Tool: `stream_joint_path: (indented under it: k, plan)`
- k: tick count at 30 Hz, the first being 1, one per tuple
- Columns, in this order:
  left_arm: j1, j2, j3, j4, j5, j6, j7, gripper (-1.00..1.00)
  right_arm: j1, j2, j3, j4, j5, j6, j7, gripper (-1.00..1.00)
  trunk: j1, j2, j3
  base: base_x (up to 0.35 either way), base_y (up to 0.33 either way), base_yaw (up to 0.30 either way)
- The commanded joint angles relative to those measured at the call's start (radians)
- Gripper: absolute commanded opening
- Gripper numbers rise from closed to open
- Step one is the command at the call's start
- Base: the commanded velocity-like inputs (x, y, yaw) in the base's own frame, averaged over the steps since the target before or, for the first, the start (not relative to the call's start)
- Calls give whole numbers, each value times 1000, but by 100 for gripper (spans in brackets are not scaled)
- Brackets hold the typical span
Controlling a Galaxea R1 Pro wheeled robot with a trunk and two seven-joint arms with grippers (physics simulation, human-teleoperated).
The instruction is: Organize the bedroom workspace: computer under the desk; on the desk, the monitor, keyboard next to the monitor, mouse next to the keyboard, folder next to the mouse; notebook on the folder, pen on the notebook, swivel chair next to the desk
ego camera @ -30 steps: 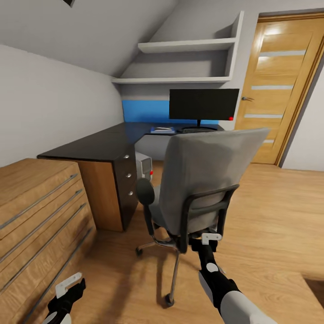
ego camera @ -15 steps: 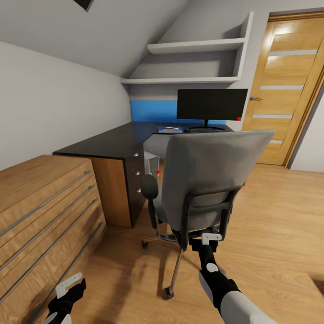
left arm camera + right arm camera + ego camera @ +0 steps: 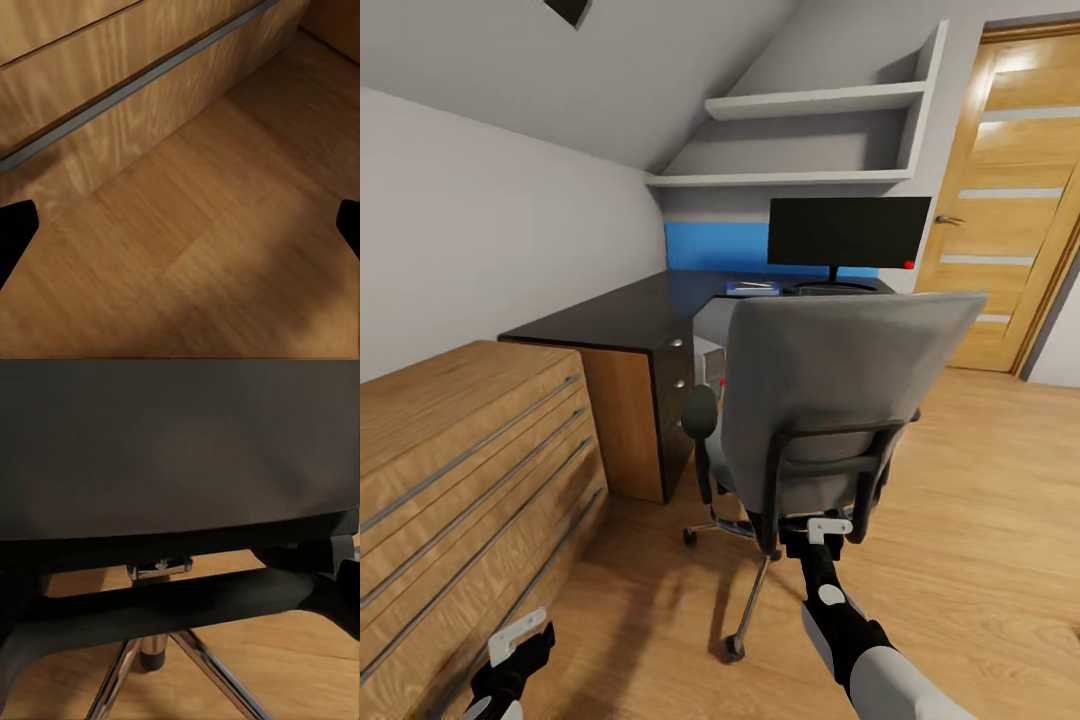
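The chair (image 3: pixel 830 395) stands before the table (image 3: pixel 620 315), its tall grey back turned toward us and hiding part of the table's edge and whatever lies beneath. The right end effector (image 3: pixel 822 535) sits at the chair's lower back frame; whether it is pinching the frame I cannot tell. On the far table stands the monitor (image 3: pixel 848 233), a folder (image 3: pixel 752 288) to its left. The left end effector (image 3: pixel 180 232) hangs spread over the floor (image 3: pixel 225 247) beside the chest (image 3: pixel 450 460).

The swivel chair (image 3: pixel 830 390) hides part of the computer (image 3: pixel 709 362) under the bench (image 3: pixel 622 312), and the right hand is on the near side of its back.
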Motion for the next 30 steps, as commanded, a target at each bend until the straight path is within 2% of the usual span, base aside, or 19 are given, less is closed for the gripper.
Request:
stream_joint_path:
  k: [1,12,20,30]
  plan:
    - [-1,-3,-2,1,9,-3,1,100,-1,1,-5,1,11,-2,-2,100,0,0,-1,0,0,171]
    - [-1,-11,-3,1,8,-3,-1,100,-1,1,-5,1,11,-2,-2,100,0,0,-8,0,0,200]
    - [-1,-11,-2,1,9,-3,-1,100,-1,1,-5,1,11,-2,-2,100,0,0,-9,-152,0,31]
    - [-1,-21,-3,3,9,-3,-1,100,-1,1,-5,2,11,-2,-2,100,0,0,-9,-18,0,46]
